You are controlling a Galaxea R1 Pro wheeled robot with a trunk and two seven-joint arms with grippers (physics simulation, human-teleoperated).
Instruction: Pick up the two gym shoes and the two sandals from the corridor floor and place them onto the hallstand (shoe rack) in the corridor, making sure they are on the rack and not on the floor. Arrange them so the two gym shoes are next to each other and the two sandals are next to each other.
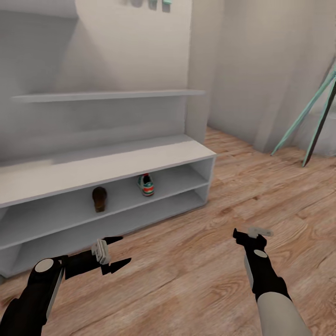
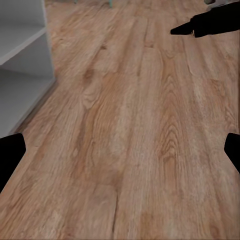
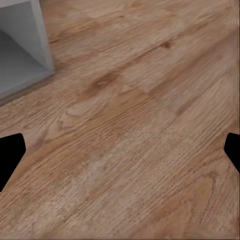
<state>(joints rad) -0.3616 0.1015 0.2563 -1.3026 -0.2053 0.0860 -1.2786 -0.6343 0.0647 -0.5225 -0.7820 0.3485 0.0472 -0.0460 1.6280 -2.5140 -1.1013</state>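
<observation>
I count one gym shoe [image 1: 146, 185] and one sandal [image 1: 99, 199] on the hallstand [image 1: 93, 168], both on its upper open shelf, heels toward me, apart from each other with the sandal to the left. That is one of each; I see no second shoe or second sandal from the head camera. The corridor floor [image 1: 196, 261] runs in front of the rack, bare wood planks. My left gripper [image 1: 115, 255] hangs low over the floor just before the rack, jaws spread and holding nothing. My right gripper [image 1: 252, 233] hovers over the planks further right, jaws also released and empty. A thin wall shelf [image 1: 107, 95] sits above the rack, and two slanted poles [image 1: 308, 112] lean at the far right.
</observation>
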